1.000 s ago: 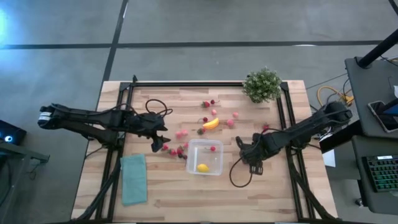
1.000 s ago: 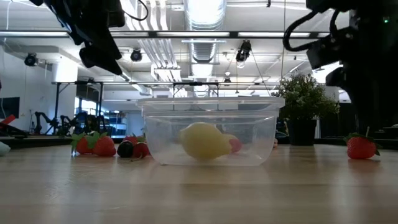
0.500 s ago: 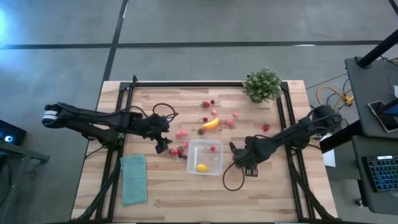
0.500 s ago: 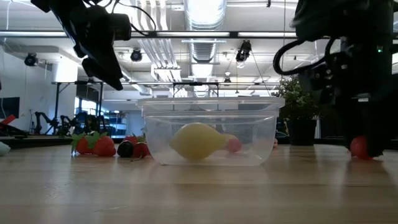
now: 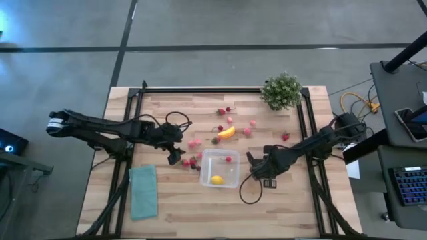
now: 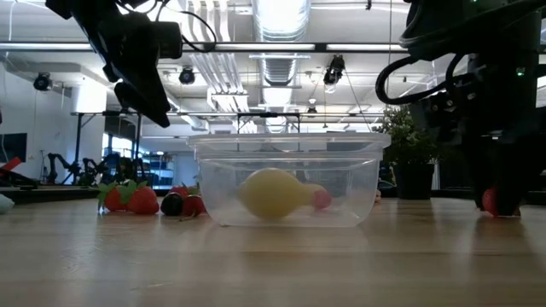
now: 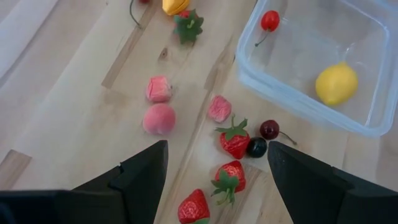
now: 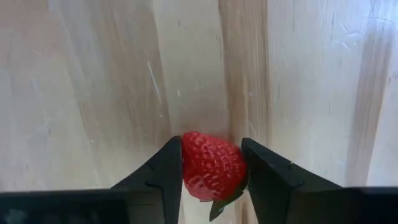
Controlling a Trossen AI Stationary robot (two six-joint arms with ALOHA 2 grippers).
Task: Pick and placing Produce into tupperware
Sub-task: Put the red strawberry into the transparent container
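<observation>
strawberry point(image 8: 212, 165) now gripped by right claw point(image 8: 211, 180) (prev. beside).

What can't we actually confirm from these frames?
- Right gripper's strawberry: hidden under the arm in the high view; in the low view only a red sliver shows behind the fingers.
- Whether that strawberry is off the wood: the right wrist view is too tight to tell.
- Left gripper: fingertips cut off by the left wrist view's bottom edge.
</observation>
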